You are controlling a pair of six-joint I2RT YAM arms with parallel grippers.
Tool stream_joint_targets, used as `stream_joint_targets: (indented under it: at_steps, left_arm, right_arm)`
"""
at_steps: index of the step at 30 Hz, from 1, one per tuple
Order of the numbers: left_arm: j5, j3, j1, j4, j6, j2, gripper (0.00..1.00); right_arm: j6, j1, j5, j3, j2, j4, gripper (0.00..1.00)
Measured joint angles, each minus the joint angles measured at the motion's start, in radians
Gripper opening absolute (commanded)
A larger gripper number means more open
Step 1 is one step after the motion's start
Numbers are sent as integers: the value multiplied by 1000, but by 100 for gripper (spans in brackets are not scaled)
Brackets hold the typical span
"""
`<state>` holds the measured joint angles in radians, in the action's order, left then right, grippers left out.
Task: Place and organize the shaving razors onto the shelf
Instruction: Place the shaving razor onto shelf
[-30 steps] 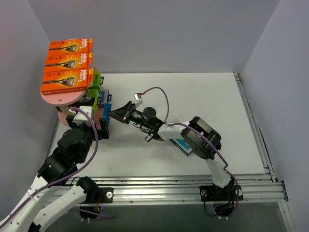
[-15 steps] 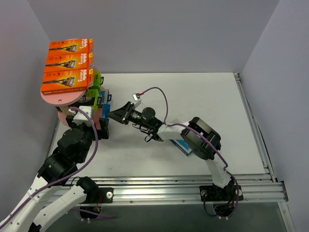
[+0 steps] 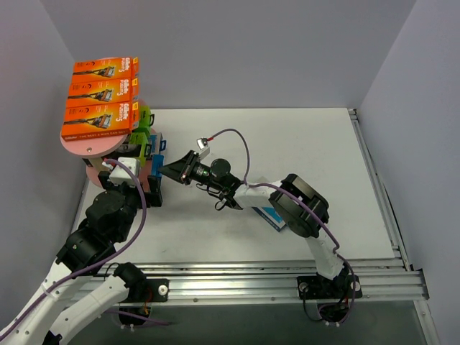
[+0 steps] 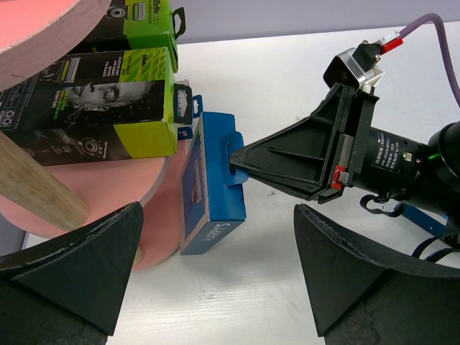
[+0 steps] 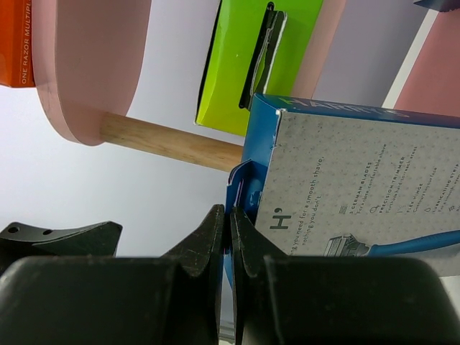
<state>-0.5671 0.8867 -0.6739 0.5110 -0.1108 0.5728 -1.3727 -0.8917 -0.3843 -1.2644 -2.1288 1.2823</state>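
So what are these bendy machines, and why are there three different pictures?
They are two robot arms. One picture looks down from above; the other two come from small cameras on each wrist. The pink shelf stands on the white table. Three orange razor packs lie on its top board; black-and-green packs sit lower down. The right gripper is pinched shut on the tab of a blue pack, holding it next to the shelf's lowest board. The left gripper is wide open, holding nothing. A second blue pack lies on the table under the right arm.
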Motion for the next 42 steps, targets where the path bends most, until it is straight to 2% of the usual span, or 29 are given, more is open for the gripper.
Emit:
stream_joint_targets:
  at_steps: [42]
  left_arm:
    - [5,0,4,0,0,1,95]
  right_arm:
    - [-10,0,-7,1,27,-27,0]
